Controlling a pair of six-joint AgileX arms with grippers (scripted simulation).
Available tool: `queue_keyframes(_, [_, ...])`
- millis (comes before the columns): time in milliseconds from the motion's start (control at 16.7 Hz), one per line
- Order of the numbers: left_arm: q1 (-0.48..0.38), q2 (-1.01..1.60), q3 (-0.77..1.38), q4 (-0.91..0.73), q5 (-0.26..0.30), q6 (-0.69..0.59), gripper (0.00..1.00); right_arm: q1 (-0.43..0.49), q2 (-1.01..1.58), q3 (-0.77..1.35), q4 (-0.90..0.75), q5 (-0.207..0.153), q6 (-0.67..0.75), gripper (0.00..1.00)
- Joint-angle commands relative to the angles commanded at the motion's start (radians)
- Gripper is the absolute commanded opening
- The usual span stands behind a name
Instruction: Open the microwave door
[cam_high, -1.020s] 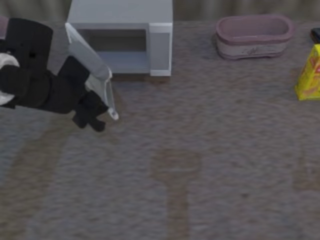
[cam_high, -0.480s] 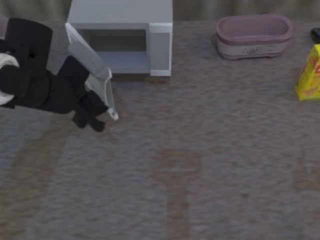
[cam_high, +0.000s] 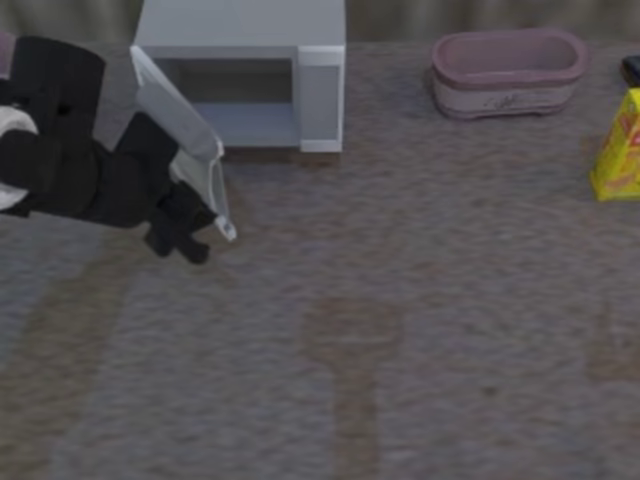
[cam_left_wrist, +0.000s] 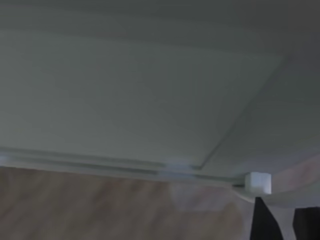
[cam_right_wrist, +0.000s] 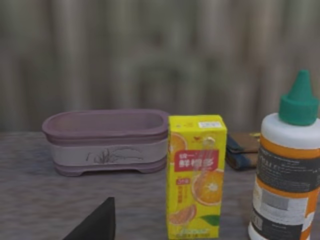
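The white-grey microwave stands at the back left of the table, its grey interior showing. The microwave door is swung out toward the front left. Its white handle bar is at the free end. My left gripper is at that end from the left side, shut on the handle. In the left wrist view the door's window fills the picture, and two dark fingertips flank the handle below its white mount. My right gripper is out of the top view and shows only as a dark tip.
A pink oval tub sits at the back right. A yellow juice carton stands at the right edge, with a dark flat object behind it. The right wrist view also shows a green-capped bottle.
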Motion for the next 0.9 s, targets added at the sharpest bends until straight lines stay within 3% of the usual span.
queue_keyframes(300, [0.033,0.0,0.013,-0.031,0.035,0.071,0.0,0.0,0.0,0.0,0.0,0.0,0.0,1.0])
queue_keyframes(900, [0.036,0.001,0.012,-0.035,0.038,0.076,0.0,0.0,0.0,0.0,0.0,0.0,0.0,1.0])
